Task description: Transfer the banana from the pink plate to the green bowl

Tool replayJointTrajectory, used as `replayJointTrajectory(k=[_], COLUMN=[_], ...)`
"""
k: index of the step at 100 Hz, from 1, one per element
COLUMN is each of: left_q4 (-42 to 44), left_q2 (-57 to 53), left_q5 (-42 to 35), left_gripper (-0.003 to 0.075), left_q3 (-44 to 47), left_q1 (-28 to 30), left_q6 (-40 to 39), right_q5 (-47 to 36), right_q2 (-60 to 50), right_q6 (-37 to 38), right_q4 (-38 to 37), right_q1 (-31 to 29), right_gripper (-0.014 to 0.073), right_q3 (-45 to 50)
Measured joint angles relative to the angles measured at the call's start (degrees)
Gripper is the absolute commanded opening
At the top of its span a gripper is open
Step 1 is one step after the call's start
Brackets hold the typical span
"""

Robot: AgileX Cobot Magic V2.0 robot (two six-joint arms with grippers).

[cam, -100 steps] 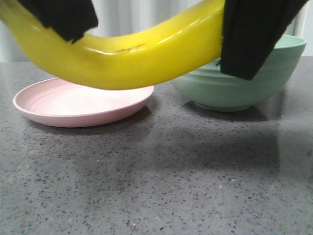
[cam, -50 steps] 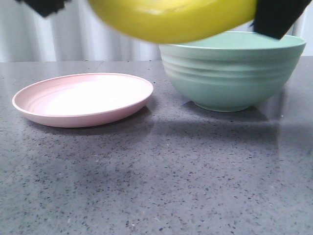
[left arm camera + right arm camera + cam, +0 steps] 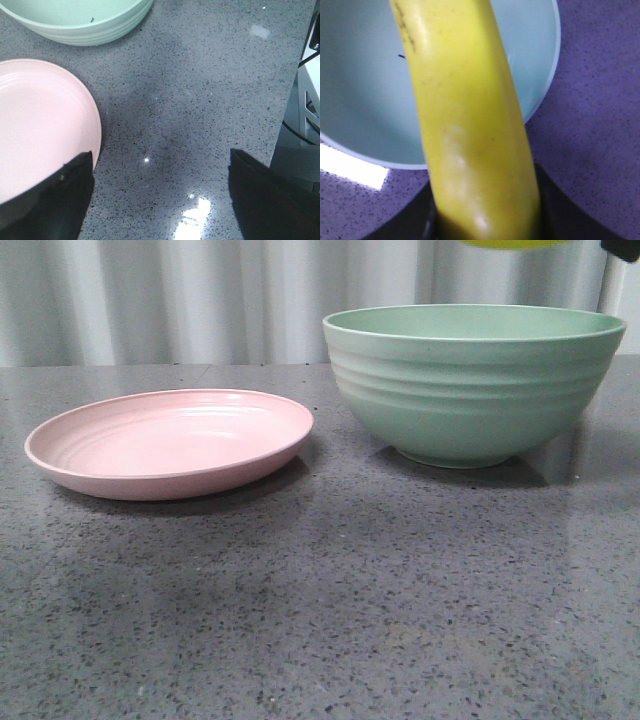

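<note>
The right gripper (image 3: 485, 225) is holding the banana (image 3: 465, 115), which is looking light, stiff and slippery, above the green bowl (image 3: 365, 100).

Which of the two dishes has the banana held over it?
The green bowl: the right gripper holds the banana above it, while the pink plate lies bare.

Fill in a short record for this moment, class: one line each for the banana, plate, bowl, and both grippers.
banana: held in the air over the green bowl, not yet inside
pink plate: nothing on it, on the table beside the bowl
green bowl: upright, nothing seen inside
right gripper: shut on the banana
left gripper: open, holding nothing, above the table near the plate
</note>
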Motion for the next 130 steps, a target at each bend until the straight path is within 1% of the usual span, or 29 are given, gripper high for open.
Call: replayJointTrajectory(k=[7, 12, 19, 21, 31, 37, 40, 70, 75, 79, 84, 86, 88, 89, 90, 91, 92, 94, 96, 100, 105, 107, 108, 119, 130], left_q4=[-0.1, -0.5, -0.9, -1.0, -1.2, -1.2, -1.2, -1.3, -1.3, -1.3, -1.3, -1.3, -1.3, -1.3, -1.3, -1.3, -1.3, -1.2, -1.2, -1.1, -1.1, -1.1, -1.1, -1.0, -1.0], left_q2=[0.0, 0.0, 0.0, 0.0, 0.0, 0.0, 0.0, 0.0, 0.0, 0.0, 0.0, 0.0, 0.0, 0.0, 0.0, 0.0, 0.0, 0.0, 0.0, -0.1, -0.4, -0.6, -0.7, -2.9, -6.9], left_q5=[-0.2, -0.5, -0.6, -0.6, -0.6, -0.6, -0.6, -0.8, -0.9, -1.1, -1.3, -1.4, -1.4, -1.6, -1.6, -1.6, -1.6, -1.6, -1.6, -1.6, -1.6, -1.6, -1.6, -2.0, -6.0], left_gripper=[0.0493, 0.0493, 0.0493, 0.0493, 0.0493, 0.0493, 0.0493, 0.0492, 0.0492, 0.0484, 0.0443, 0.0427, 0.0399, 0.0378, 0.0366, 0.0342, 0.0342, 0.0286, 0.0242, 0.0163, 0.0038, 0.0007, -0.0022, -0.0019, -0.0019], left_q3=[0.0, 0.0, 0.0, 0.0, 0.0, 0.0, 0.0, 0.0, 0.0, 0.0, 0.0, 0.0, 0.0, 0.0, 0.0, 0.0, 0.0, 0.0, 0.0, 0.0, 0.0, 0.0, 0.0, 0.1, 1.8], left_q1=[0.0, 0.0, 0.0, 0.0, 0.0, 0.0, 0.0, 0.0, 0.0, 0.0, 0.0, 0.0, 0.0, 0.0, 0.0, 0.0, 0.0, 0.0, 0.0, 0.0, 0.0, 0.0, 0.0, 0.0, 0.0], left_q6=[0.0, -0.1, -0.1, -0.1, -0.1, -0.1, -0.1, -0.1, -0.1, -0.2, -0.3, -0.3, -0.6, -0.6, -0.7, -0.7, -0.8, -0.9, -1.0, -1.2, -1.3, -1.4, -1.4, -2.1, -3.5], right_q5=[-0.4, -0.8, -0.8, -0.8, -1.2, -1.6, -1.7, -1.9, -1.7, -1.7, -1.7, -1.7, -1.7, -1.7, -1.7, -1.7, -1.7, -1.5, -1.4, -1.1, -0.6, -0.6, -0.6, -1.6, -4.8], right_q2=[1.5, 2.6, 4.1, 4.5, 5.5, 5.5, 5.5, 5.5, 5.5, 5.5, 5.3, 5.0, 4.6, 4.5, 4.4, 4.0, 3.9, 3.3, 2.8, 1.5, -0.2, -1.0, -1.3, -7.0, -14.5], right_q6=[0.8, 1.1, 1.5, 1.6, 1.7, 1.9, 2.0, 2.4, 2.4, 2.4, 2.4, 2.4, 2.4, 2.4, 2.4, 2.4, 2.4, 2.4, 2.4, 2.4, 2.4, 2.4, 2.4, 2.4, 2.5], right_q4=[0.0, 0.0, 0.1, 0.1, 0.5, 0.7, 0.7, 0.7, 0.7, 0.7, 0.7, 0.7, 0.7, 0.7, 0.7, 0.7, 0.7, 0.7, 0.7, 0.7, 0.7, 0.7, 0.7, 0.7, 1.1], right_q1=[-0.7, -1.0, -1.1, -1.1, -1.1, -1.1, -1.1, -1.1, -1.1, -1.1, -1.1, -1.1, -1.1, -1.1, -1.1, -1.1, -1.1, -1.1, -1.1, -1.1, -1.1, -1.1, -1.1, -1.1, -1.1], right_gripper=[-0.0054, -0.0009, 0.0106, 0.0165, 0.0342, 0.0392, 0.0395, 0.0385, 0.0358, 0.0304, 0.0206, 0.0157, 0.0086, 0.0086, 0.0051, 0.0034, 0.0000, -0.0050, -0.0081, -0.0075, -0.0075, -0.0075, -0.0075, -0.0075, -0.0075], right_q3=[0.0, 0.0, -0.2, -0.5, -1.1, -1.2, -1.4, -1.7, -2.1, -2.6, -3.1, -3.3, -3.4, -3.4, -3.4, -3.4, -3.5, -3.5, -3.5, -3.5, -3.5, -3.5, -3.5, -2.3, 1.2])
